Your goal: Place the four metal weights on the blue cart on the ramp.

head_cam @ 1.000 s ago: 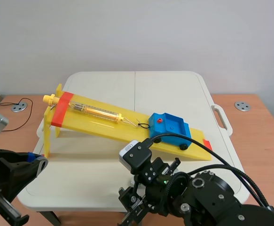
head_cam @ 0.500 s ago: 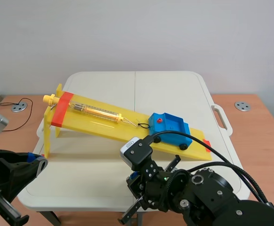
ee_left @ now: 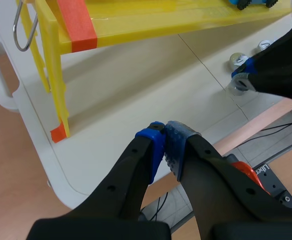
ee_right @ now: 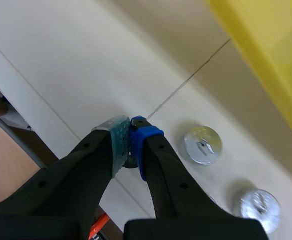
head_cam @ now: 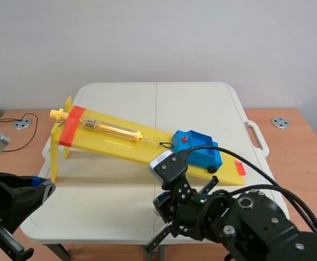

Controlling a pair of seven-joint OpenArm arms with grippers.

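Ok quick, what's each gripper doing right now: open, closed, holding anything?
Left gripper: closed, holding nothing.
Right gripper: closed, apparently on a metal weight pinched between its pads.

text | white lettering on black part (ee_left: 262,171) | too blurred to read
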